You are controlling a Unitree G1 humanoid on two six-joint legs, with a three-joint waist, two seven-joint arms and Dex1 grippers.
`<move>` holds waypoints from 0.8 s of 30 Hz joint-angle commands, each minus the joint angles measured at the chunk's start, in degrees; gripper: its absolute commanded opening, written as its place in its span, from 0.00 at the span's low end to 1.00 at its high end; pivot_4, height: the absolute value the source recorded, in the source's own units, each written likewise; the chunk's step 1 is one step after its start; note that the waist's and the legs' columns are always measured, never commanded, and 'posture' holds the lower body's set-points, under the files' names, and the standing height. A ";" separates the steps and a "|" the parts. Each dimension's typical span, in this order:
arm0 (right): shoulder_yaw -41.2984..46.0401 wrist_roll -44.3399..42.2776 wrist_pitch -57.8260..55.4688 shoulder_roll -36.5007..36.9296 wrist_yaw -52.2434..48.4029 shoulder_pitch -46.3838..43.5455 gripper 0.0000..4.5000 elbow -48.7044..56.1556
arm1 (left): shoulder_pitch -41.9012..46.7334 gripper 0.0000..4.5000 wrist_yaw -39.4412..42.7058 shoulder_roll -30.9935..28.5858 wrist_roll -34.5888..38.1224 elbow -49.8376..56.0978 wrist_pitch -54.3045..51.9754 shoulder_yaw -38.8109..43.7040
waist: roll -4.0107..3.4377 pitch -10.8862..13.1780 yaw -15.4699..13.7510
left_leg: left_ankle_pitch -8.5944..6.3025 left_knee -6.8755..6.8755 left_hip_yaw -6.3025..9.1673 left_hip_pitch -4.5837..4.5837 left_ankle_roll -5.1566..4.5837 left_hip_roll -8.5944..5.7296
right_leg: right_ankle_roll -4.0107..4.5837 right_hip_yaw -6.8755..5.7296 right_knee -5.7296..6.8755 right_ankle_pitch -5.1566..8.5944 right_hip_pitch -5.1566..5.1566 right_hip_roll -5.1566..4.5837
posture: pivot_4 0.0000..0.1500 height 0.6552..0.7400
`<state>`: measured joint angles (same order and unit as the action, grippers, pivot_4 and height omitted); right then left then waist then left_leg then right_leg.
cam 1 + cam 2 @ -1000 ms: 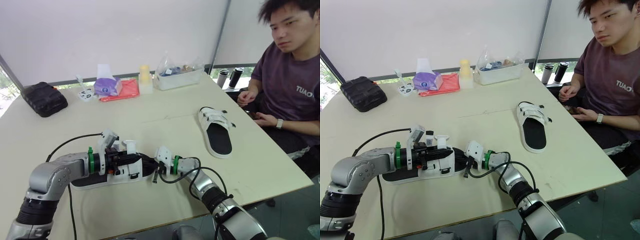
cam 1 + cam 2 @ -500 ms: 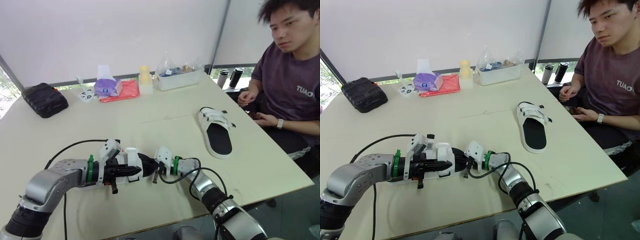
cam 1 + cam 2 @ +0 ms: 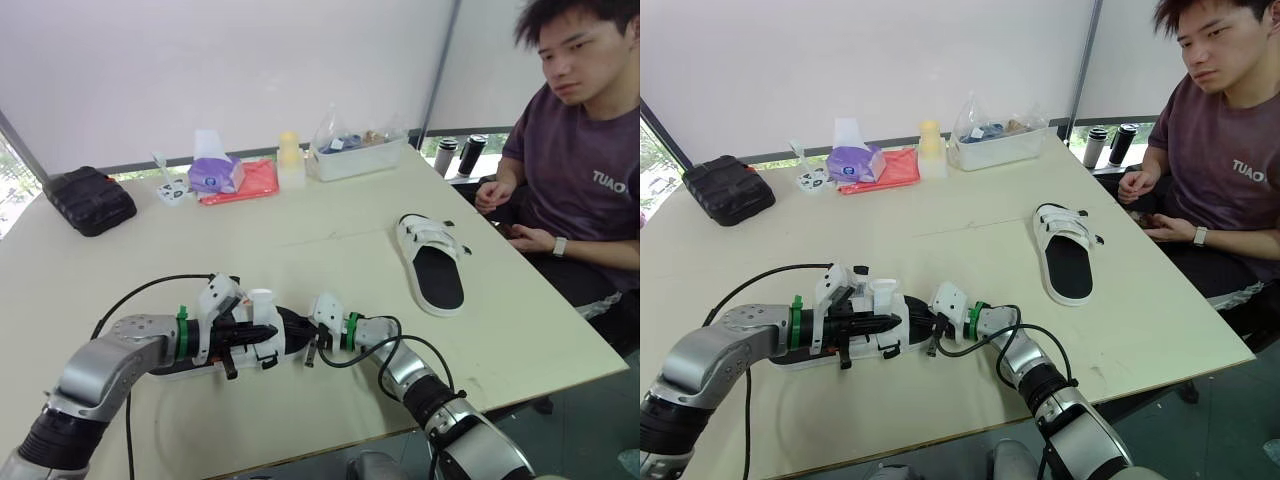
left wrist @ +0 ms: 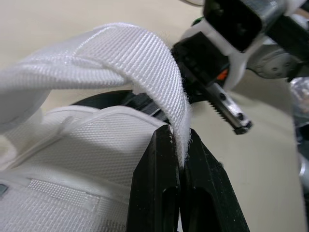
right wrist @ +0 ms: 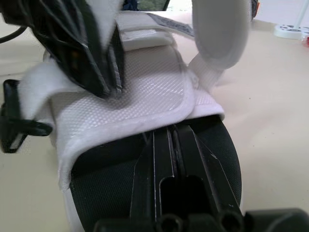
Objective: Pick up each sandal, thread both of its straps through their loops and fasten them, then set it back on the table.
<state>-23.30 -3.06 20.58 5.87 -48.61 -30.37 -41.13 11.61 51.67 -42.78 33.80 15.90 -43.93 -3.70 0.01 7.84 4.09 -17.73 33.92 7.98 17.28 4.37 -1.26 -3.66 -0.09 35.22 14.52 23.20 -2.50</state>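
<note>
The near sandal (image 3: 200, 355), white straps on a black sole, lies at the table's front. My left gripper (image 3: 270, 334) is shut on the end of one white strap (image 4: 145, 63), which arches up from the white upper. In the left wrist view the fingers (image 4: 159, 164) pinch that strap's tip. My right gripper (image 3: 296, 328) meets the sandal from the other end, shut and lying along its black insole with the tips at the upper's edge. The second sandal (image 3: 432, 262) lies flat at the right, straps across it, far from both grippers.
A person sits at the table's right edge, hands (image 3: 525, 238) close to the second sandal. Along the back stand a black case (image 3: 88, 198), a tissue pack (image 3: 210, 170), a red cloth (image 3: 250, 180), a yellow-capped bottle (image 3: 290, 158) and a clear tub (image 3: 358, 150). A black cable (image 3: 150, 285) loops by my left arm.
My left gripper has turned and dropped from above the sandal, closing on the strap. The right arm has stayed put.
</note>
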 commanded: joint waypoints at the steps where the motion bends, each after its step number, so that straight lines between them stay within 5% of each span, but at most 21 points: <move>1: -3.33 7.42 -5.26 2.15 1.53 4.61 0.00 -11.71 | -1.88 0.00 2.22 -1.09 1.36 2.20 -1.84 -0.59 | 0.02 0.01 0.02 | 0.00 0.00 0.00 -0.01 0.00 0.00 | 0.00 0.00 0.00 0.00 0.01 0.00 | 1.00 1.00; 4: -3.36 7.43 -5.29 2.28 1.46 4.75 0.00 -11.52 | -2.78 0.00 1.90 -1.25 0.74 2.82 -1.63 -0.69 | 0.01 0.01 0.03 | 0.00 0.00 0.00 -0.01 0.00 0.01 | 0.00 0.00 0.00 0.00 0.00 0.00 | 1.00 1.00; 7: -3.38 7.44 -5.30 2.26 1.40 4.65 0.00 -11.62 | -2.56 0.18 1.40 -0.54 1.17 2.50 -1.97 -0.08 | 0.00 0.02 0.02 | 0.00 0.00 0.01 -0.01 0.00 0.01 | 0.00 0.00 0.00 0.00 0.01 0.00 | 1.00 1.00; 13: -3.41 7.41 -5.28 2.22 1.36 4.71 0.00 -11.56 | -1.23 0.80 -1.34 -0.66 4.19 2.25 -5.39 5.57 | 0.02 0.02 0.00 | 0.00 0.00 0.00 0.00 0.00 0.00 | 0.00 -0.01 0.00 0.00 0.03 0.00 | 1.00 1.00; 17: -3.76 7.75 -5.20 2.21 1.21 4.55 0.00 -12.07 | -3.39 0.80 -2.79 -3.18 18.61 7.52 -16.08 19.01 | 0.10 0.03 0.14 | 0.00 0.00 0.01 0.05 0.00 0.02 | 0.00 -0.05 0.01 0.00 0.03 0.02 | 1.00 1.00; 24: -4.00 8.03 -4.52 2.24 0.76 3.28 0.00 -13.89 | -23.81 0.80 -2.64 -8.62 28.00 22.79 -22.67 30.34 | 0.21 0.09 0.39 | -0.10 0.01 0.01 -0.04 0.11 0.09 | 0.00 0.03 -0.03 0.00 0.13 -0.07 | 1.00 1.00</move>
<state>-23.79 -2.84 21.75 5.66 -48.69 -31.19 -42.16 -10.82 48.46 -49.83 59.00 35.30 -66.01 22.44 0.22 7.93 4.48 -17.87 33.98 7.99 17.26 4.54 -1.16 -3.65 -0.12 35.18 14.53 23.38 -2.56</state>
